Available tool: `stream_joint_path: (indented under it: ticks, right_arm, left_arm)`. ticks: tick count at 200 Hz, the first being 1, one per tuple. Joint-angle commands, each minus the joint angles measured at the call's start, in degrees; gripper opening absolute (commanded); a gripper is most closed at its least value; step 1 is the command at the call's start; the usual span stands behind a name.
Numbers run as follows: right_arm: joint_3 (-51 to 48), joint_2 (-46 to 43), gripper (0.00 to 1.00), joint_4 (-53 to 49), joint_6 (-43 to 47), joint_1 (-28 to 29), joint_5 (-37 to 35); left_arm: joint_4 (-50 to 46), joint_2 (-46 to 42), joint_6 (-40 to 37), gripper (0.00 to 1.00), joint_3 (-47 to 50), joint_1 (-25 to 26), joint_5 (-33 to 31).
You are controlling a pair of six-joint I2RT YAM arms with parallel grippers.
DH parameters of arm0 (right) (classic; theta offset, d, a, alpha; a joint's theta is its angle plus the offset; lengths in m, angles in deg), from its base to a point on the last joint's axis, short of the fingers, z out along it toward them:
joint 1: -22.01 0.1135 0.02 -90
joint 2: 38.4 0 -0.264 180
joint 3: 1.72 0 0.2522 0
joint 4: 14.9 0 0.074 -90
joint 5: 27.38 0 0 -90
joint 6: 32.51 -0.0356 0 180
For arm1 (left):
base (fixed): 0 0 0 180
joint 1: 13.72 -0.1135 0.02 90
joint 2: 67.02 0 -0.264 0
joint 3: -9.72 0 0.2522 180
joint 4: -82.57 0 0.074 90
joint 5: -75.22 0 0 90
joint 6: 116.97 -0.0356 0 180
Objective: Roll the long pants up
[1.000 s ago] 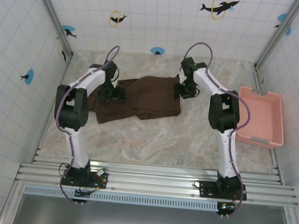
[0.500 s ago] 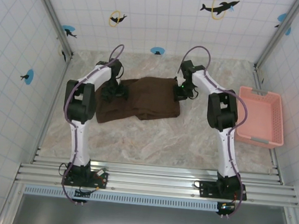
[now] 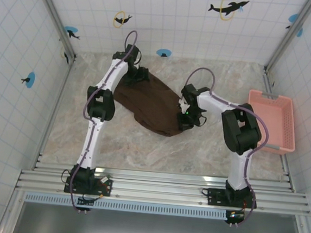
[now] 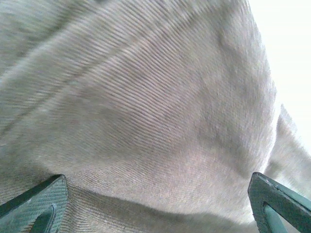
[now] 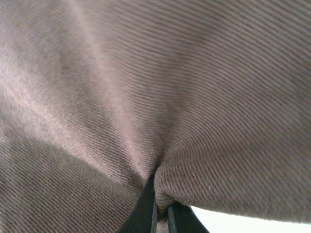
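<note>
The long pants (image 3: 153, 105), dark brown ribbed cloth, lie bunched in a diagonal band from back left to the front middle of the marble table. My left gripper (image 3: 135, 74) is at their far end. In the left wrist view its fingers (image 4: 36, 204) stand wide apart, open, with cloth (image 4: 146, 121) spread between and beyond them. At the band's near right end, my right gripper (image 3: 187, 119) is shut on the pants. The right wrist view shows a pinched fold (image 5: 194, 179) squeezed between the gripper's (image 5: 162, 213) two dark tips.
A pink basket (image 3: 272, 121) stands against the right wall. Metal corner posts (image 3: 55, 20) and tiled walls enclose the table. Bare marble (image 3: 142, 148) lies in front of the pants, toward the rails at the near edge.
The pants swung from lying across the table to a diagonal. My right gripper pulled its end toward the front. My left gripper moved toward the back wall with the other end.
</note>
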Motion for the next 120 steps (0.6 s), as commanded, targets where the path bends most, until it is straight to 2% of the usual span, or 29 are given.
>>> stream_joint_path:
  ticks: [1, 11, 50, 84, 97, 120]
  right_arm:
    - [-0.96, -1.94, 0.00, -2.08, -5.46, 6.10, -0.96]
    - [-0.21, -1.25, 0.01, -1.44, -7.15, 8.35, -0.30]
    - [6.78, 3.40, 0.25, -1.78, -9.85, 15.51, 4.54]
    - [18.30, 9.33, 0.45, -6.45, -7.30, 21.09, 10.45]
    - [22.32, 9.60, 0.50, -8.19, -5.13, 22.22, 10.13]
    - [27.40, 6.26, 0.57, -12.69, 1.49, 21.30, 5.30]
  left_arm:
    - [10.01, 7.35, 6.89, 0.98, 0.54, 0.20, 6.51]
    - [12.15, 8.17, 8.81, 0.98, 0.54, 0.47, 7.37]
    - [19.21, 11.01, 13.24, 0.98, 0.31, 1.89, 11.37]
    - [19.69, 10.81, 13.09, 0.97, 1.45, 2.42, 12.55]
    - [19.72, 9.70, 12.01, 0.98, 1.77, 2.34, 12.99]
    - [20.59, 5.90, 9.65, 0.97, 1.86, 1.19, 13.75]
